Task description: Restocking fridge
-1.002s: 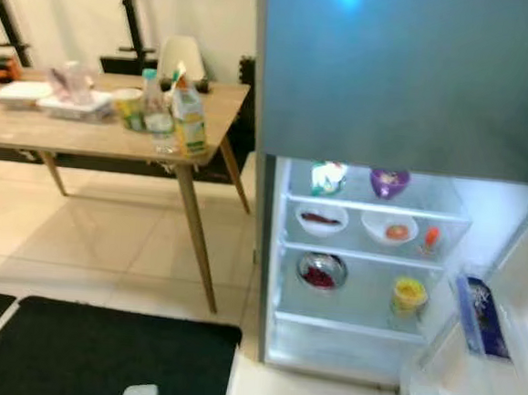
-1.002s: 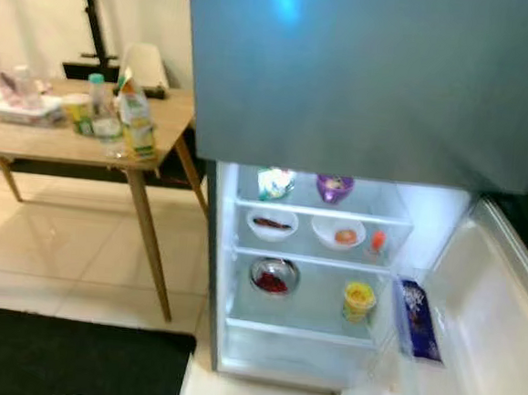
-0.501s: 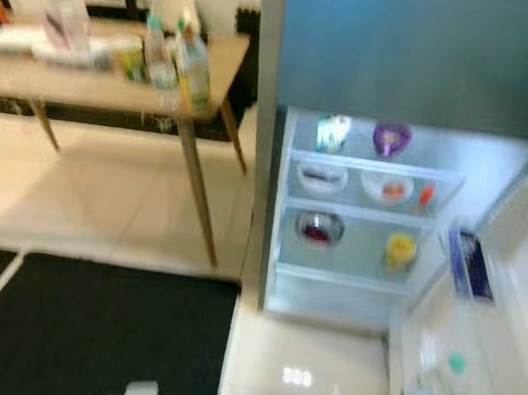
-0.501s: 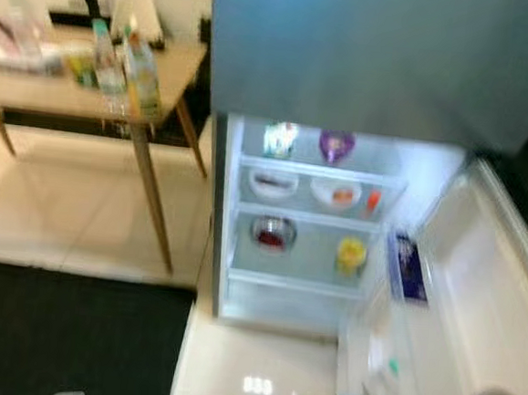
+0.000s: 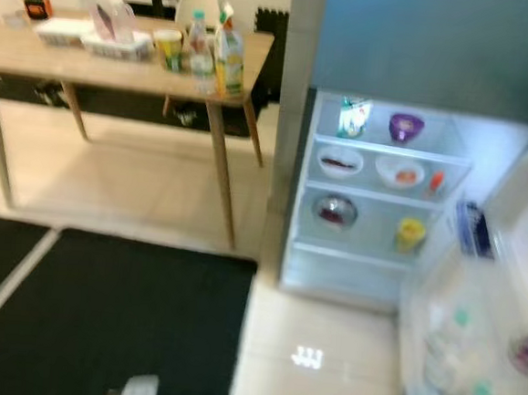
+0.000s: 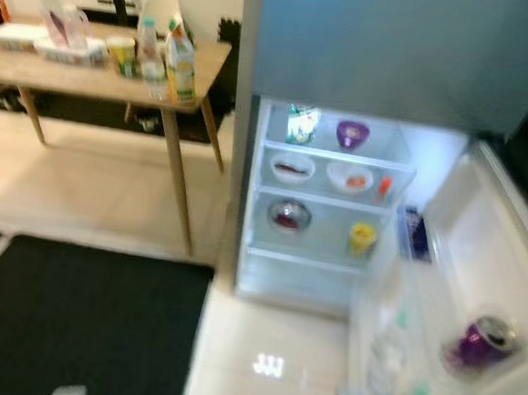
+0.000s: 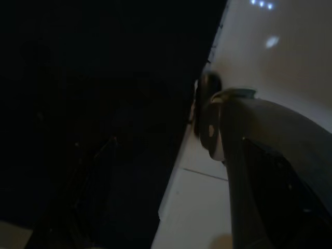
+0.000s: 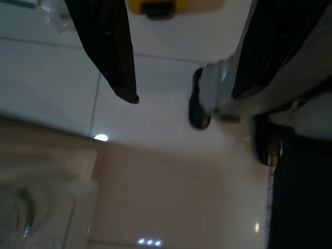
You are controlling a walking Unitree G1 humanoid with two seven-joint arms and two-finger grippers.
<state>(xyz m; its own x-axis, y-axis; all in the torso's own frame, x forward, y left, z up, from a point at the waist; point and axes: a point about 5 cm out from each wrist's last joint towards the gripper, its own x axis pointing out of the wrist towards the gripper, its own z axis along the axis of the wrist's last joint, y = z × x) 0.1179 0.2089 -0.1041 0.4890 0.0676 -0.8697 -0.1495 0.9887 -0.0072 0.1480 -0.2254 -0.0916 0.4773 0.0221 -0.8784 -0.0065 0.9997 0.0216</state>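
**Fridge open, both arms hanging idle**

Nearest, the right end effector [image 8: 181, 78] hangs over pale floor tiles [image 8: 155, 197], its black fingers [image 8: 111, 49] spread wide and holding nothing. The left end effector hangs over the black mat [image 5: 108, 313]; I cannot tell how its fingers stand. Beyond, the fridge [image 6: 328, 203] stands open, with bowls and a yellow cup [image 6: 362, 236] on its lit shelves and a purple can [image 6: 480, 341] in the door rack. Farther left, the bench [image 5: 92, 60] carries a bottle [image 5: 200, 51] and a carton [image 5: 227, 57].

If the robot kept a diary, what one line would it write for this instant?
fridge door open | purple can in door shelf | juice carton and bottle waiting on table | right gripper jaws open, empty
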